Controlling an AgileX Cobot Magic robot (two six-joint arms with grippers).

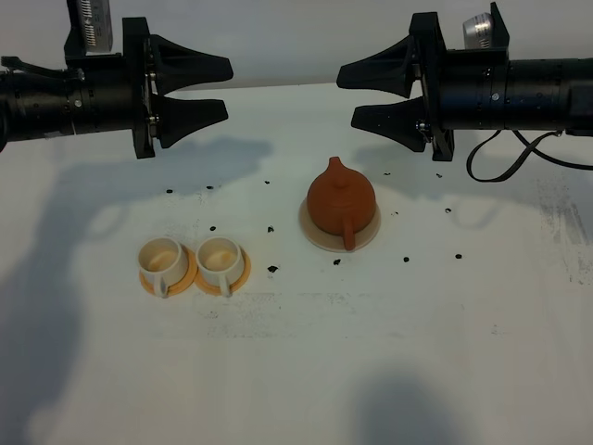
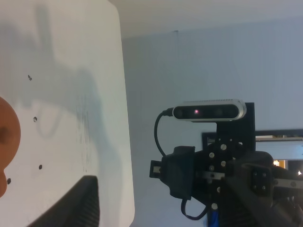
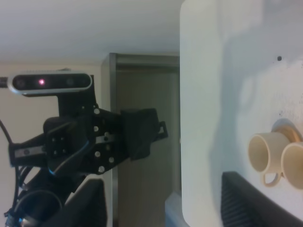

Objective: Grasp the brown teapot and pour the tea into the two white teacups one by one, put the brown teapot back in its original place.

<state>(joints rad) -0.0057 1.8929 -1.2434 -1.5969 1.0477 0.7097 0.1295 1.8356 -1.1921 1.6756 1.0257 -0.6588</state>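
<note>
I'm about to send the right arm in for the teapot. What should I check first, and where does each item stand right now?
1. Right gripper open and empty: ok.
2. Left gripper open, raised off the table: ok.
3. Brown teapot upright on its beige coaster, lid on: ok.
4. Teapot handle faces the near edge with nothing touching it: ok.
5. White teacups upright on orange saucers, side by side, apart from the teapot: ok.
6. Tea inside the teapot: cannot tell.
</note>
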